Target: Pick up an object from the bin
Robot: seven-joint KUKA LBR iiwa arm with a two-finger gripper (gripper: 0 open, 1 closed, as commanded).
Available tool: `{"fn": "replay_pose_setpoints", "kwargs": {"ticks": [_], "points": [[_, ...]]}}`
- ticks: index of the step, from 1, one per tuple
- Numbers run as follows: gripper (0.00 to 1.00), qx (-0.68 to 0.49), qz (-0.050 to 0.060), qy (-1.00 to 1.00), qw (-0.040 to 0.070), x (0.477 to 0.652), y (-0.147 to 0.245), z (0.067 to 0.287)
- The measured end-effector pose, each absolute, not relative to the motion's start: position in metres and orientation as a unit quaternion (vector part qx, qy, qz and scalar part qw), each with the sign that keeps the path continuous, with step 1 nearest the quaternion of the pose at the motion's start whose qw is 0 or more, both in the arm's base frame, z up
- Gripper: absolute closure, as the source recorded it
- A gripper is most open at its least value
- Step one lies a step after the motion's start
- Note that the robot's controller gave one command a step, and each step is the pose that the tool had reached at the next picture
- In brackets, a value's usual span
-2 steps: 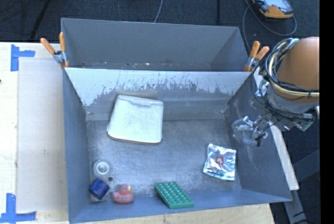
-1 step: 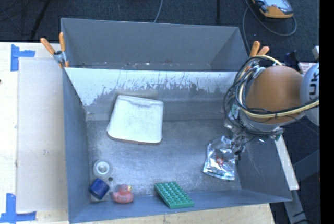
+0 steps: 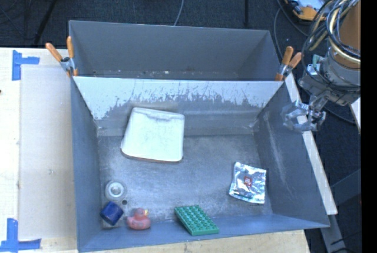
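The gripper hangs over the right rim of the grey bin, close to the far right corner. It is up high, well apart from all the things on the bin floor. I cannot tell if the gripper is open or closed. The arm comes in from the right, with looped cables on top of it, and its end points down at the bin's right wall.

The thing nearest to the gripper is a shiny packet. It lies flat on the floor near the right wall, closer to the near edge than the far one. It is almost square and a little crooked, and its longer side runs from far to near. It has some red on it. It lies by itself, with bare floor all round it.

A green bumpy plate lies by the near wall, about in the middle. Its long side slants from the left toward the near right.

In the near left corner sit three small things close together: a pink toy, a blue block and a little clear round cup just behind the block.

A white flat tray lies at the foot of the far wall, left of the middle, turned a little.
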State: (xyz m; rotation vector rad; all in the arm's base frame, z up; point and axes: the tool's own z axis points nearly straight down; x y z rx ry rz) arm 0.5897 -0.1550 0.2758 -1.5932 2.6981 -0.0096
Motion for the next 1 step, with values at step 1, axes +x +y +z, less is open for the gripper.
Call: {"fn": "replay_pose_setpoints", "kwargs": {"ticks": [1], "points": [[1.00,-0.544,0.004,0.839,-0.002,0.5929,-0.1536,0.1371]]}}
